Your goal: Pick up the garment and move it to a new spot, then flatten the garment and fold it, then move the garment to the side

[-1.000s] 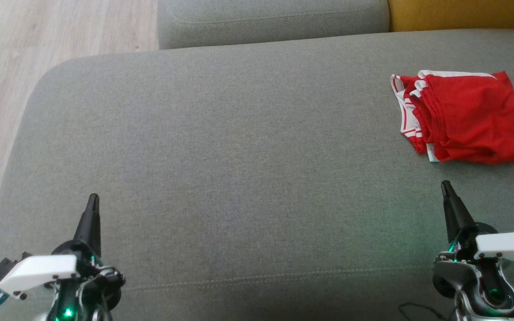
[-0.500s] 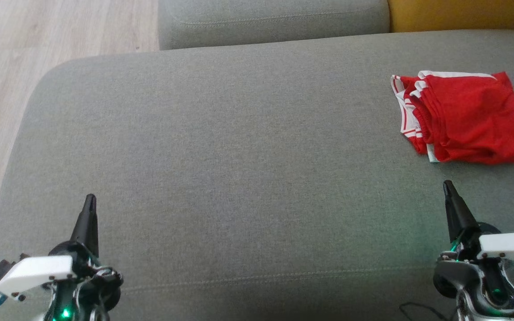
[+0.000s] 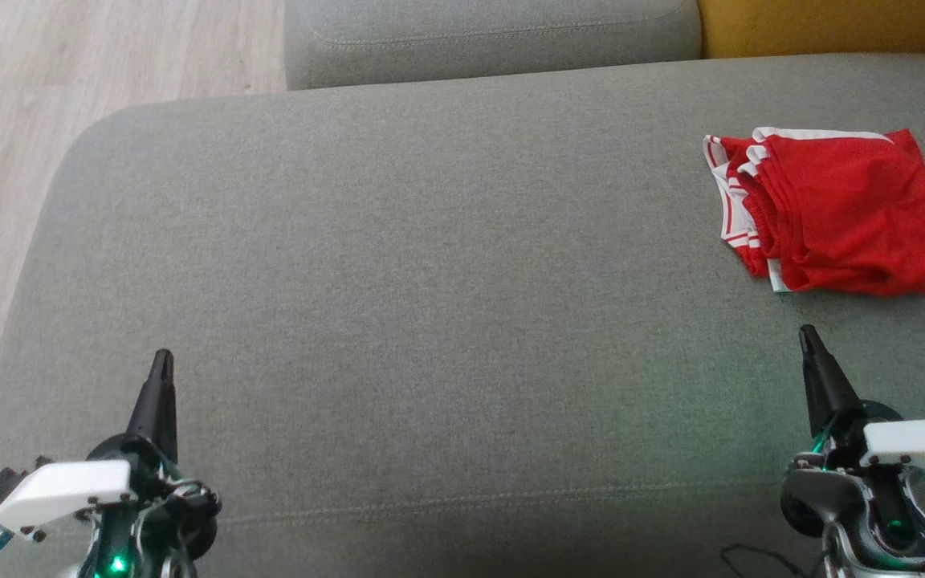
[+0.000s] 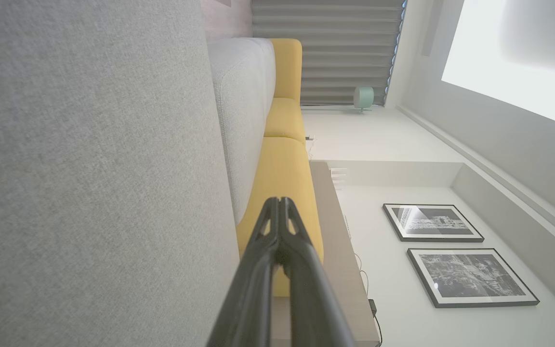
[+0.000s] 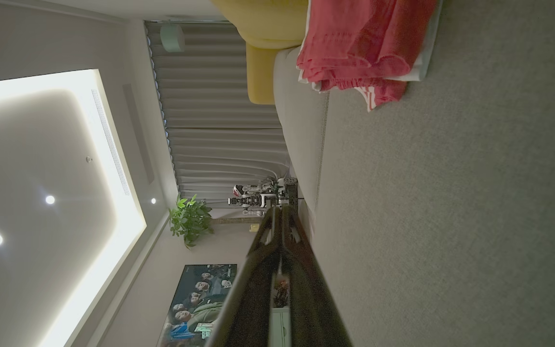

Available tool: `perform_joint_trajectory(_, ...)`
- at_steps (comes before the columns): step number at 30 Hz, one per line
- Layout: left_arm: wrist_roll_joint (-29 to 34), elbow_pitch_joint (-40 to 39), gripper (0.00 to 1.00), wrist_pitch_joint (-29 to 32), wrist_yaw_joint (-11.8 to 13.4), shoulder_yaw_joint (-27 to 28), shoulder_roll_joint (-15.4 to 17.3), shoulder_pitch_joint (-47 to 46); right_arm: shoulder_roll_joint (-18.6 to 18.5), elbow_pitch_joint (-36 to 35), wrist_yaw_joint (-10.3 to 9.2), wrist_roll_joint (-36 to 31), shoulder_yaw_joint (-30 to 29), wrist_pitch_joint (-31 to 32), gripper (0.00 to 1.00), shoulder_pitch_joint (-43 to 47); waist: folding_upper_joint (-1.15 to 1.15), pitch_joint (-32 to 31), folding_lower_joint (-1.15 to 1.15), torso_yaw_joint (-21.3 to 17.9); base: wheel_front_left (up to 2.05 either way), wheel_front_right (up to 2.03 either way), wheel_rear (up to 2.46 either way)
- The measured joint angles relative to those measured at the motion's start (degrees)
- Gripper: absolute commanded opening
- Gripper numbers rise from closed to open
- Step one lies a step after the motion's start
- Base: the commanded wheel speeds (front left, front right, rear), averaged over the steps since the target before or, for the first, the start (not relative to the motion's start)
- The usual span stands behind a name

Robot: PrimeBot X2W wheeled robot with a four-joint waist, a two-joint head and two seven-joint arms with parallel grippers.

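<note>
At about two o'clock on the grey seat cushion [image 3: 430, 265] lies the red garment [image 3: 836, 213], folded into a thick packet with its white-striped band turned toward nine o'clock. It sits far on the right part of the cushion. I judge this is the side place, so the task looks almost finished. Near it, at its six o'clock, the right gripper [image 3: 806, 332] hovers with jaws pressed together, holding nothing. Well apart at eight o'clock, the left gripper [image 3: 162, 358] is also closed and empty, probably parked so that both arms keep off the fold.
</note>
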Motion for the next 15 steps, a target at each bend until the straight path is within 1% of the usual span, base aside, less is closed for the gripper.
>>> perform_joint_trajectory(15, 0.07, 0.0, 0.0, 0.25, 0.0, 0.18, -0.09, -0.01, 0.09, 0.01, 0.0, -0.01, -0.36, 0.09, 0.0, 0.0, 0.0, 0.0, 0.0, 0.0, 0.0, 0.0, 0.0)
